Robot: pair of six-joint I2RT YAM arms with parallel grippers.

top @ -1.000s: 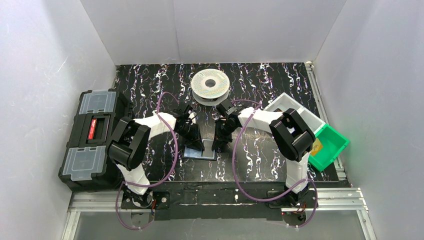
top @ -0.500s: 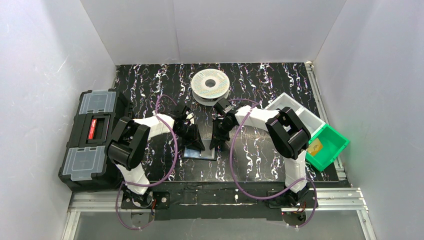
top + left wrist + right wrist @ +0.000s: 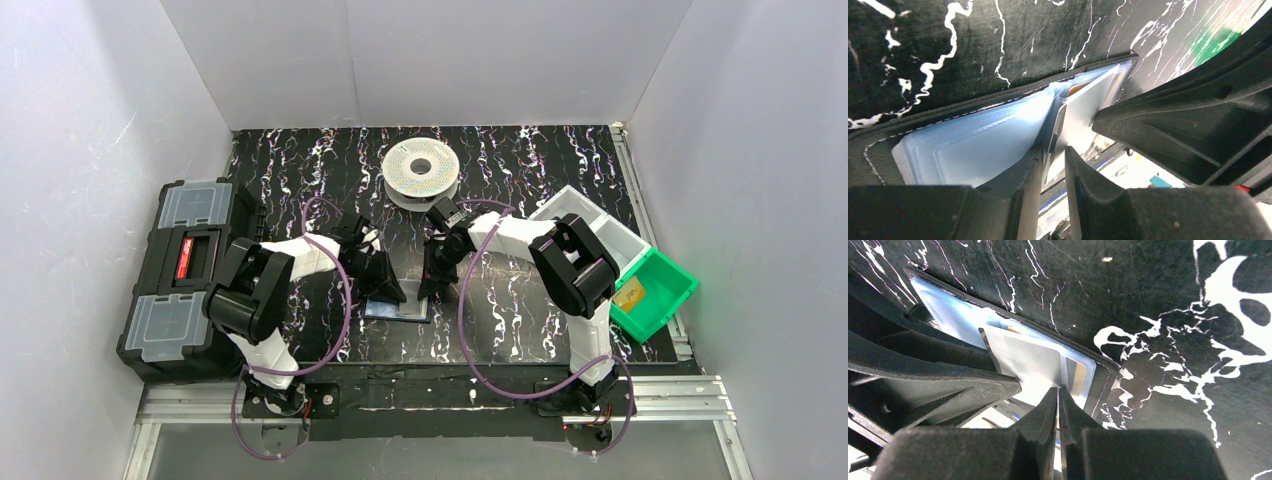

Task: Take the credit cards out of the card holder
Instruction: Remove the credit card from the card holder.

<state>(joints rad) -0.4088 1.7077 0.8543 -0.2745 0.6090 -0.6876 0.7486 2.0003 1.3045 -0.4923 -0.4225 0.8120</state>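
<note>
Hidden: part of card holder (image 3: 405, 308)
Left jaws: part open around its leaf (image 3: 1083, 115)
Right jaws: pinching its leaf
Bench (image 3: 520, 320): black marbled
Walls (image 3: 420, 60): white

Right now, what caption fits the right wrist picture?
The right gripper pinches a pale leaf of the open card holder.

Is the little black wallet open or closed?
Open. The card holder lies spread flat on the table, its bluish-grey inside facing up.

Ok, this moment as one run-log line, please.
card holder: open on table | right gripper: jaws pinching pale sheet edge | left gripper: jaws narrow astride holder's fold, grip unclear | orange-tan card: in pocket
</note>
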